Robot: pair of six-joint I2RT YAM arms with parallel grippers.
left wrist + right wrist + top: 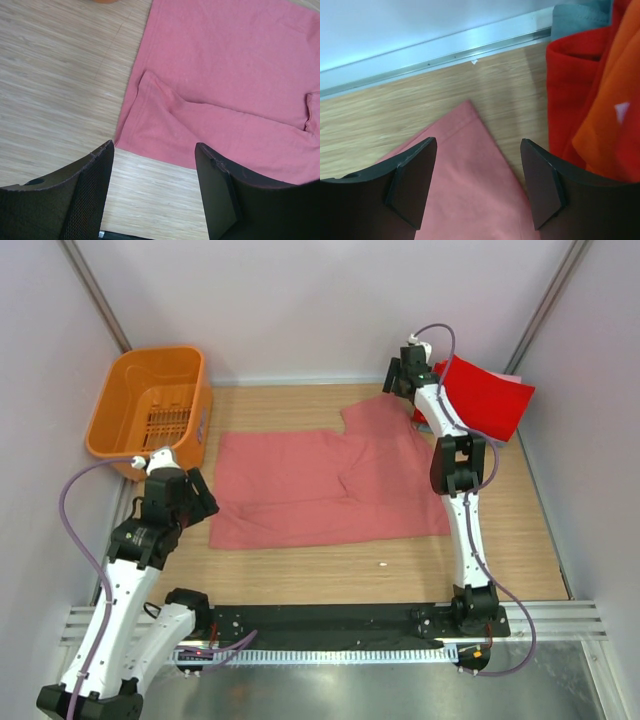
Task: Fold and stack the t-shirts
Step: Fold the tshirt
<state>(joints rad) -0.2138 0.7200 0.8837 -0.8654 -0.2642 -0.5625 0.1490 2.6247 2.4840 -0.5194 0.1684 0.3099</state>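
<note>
Bare wood lay free along the near strip of the table [330,575], in front of the salmon-pink shirt [320,490], and down the left between that shirt's edge and the side wall [40,390]. The orange basket [150,405] blocked the far-left corner. The red shirt [485,395] filled the far-right corner against the wall there. The right arm [462,500] stretched over the pink shirt's right side, barring passage across it. A narrow wooden gap separated the pink sleeve from the red shirt.
</note>
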